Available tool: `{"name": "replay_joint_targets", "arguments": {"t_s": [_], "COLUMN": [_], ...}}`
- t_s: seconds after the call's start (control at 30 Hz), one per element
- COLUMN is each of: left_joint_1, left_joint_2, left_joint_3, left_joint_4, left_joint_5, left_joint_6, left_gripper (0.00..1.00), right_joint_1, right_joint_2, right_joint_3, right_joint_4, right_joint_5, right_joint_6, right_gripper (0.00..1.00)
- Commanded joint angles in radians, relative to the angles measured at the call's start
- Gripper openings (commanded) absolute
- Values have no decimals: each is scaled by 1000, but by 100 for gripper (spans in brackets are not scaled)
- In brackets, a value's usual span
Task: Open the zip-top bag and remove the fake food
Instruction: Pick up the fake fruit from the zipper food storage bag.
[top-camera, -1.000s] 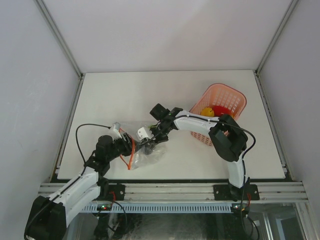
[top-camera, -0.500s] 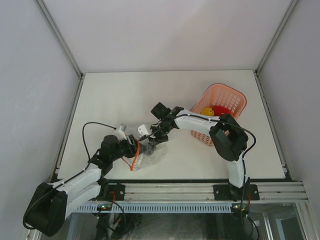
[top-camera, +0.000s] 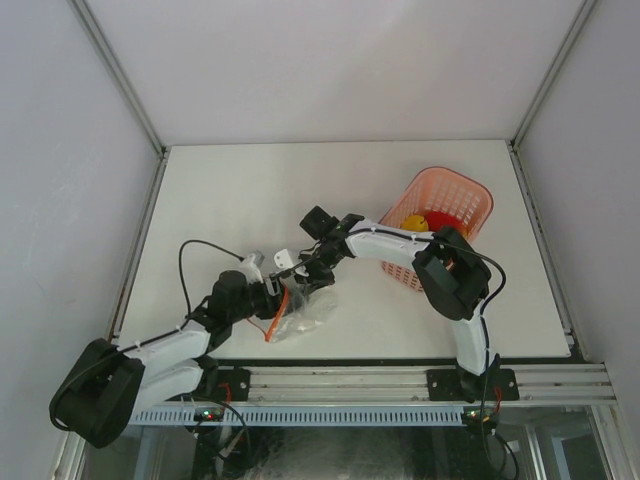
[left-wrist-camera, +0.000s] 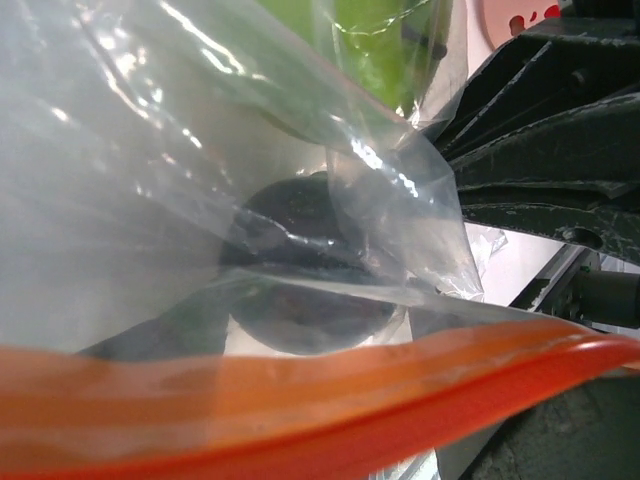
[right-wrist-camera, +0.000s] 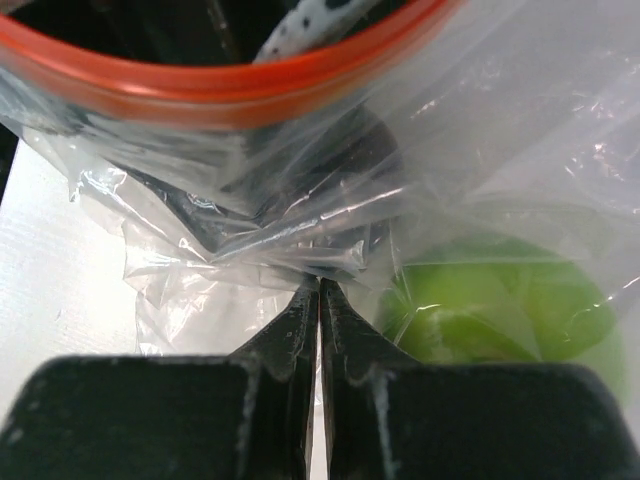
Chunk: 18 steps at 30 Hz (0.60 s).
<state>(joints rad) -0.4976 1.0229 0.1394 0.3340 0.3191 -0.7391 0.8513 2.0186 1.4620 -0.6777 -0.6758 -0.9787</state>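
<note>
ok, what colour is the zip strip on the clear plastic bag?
Orange-red zip strip; clearest in the left wrist view.

You'll see a pink basket (top-camera: 455, 190) standing toward the far right corner of the white table (top-camera: 250, 190), whose near edge a metal rail (top-camera: 350, 380) borders.

- This is looking like a robotics lab test cell: plain white panels (top-camera: 330, 70) are closing in a white table (top-camera: 250, 190) on three sides.
- An aluminium rail (top-camera: 340, 380) is carrying the left arm (top-camera: 165, 352) and right arm (top-camera: 460, 285), bolted side by side.
- A pink basket (top-camera: 462, 192) is holding plastic toy food (top-camera: 440, 221).
</note>
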Motion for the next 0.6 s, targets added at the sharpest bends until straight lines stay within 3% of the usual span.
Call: {"name": "replay_joint_targets", "arguments": {"t_s": [0.0, 0.57], "left_joint_1": [-30, -60], "left_joint_2": [32, 217], "left_joint_3": [54, 101], "left_joint_4": [53, 126], "left_joint_5": [-11, -41], "left_joint_6": [35, 7], "left_gripper": [76, 78], "right_joint_1": [9, 13], "right_joint_2": [4, 4], "right_joint_3": [44, 45], "right_joint_4": [21, 25], "right_joint_5": [-36, -32], "right_joint_6": [21, 26], "right_gripper": [0, 0]}}
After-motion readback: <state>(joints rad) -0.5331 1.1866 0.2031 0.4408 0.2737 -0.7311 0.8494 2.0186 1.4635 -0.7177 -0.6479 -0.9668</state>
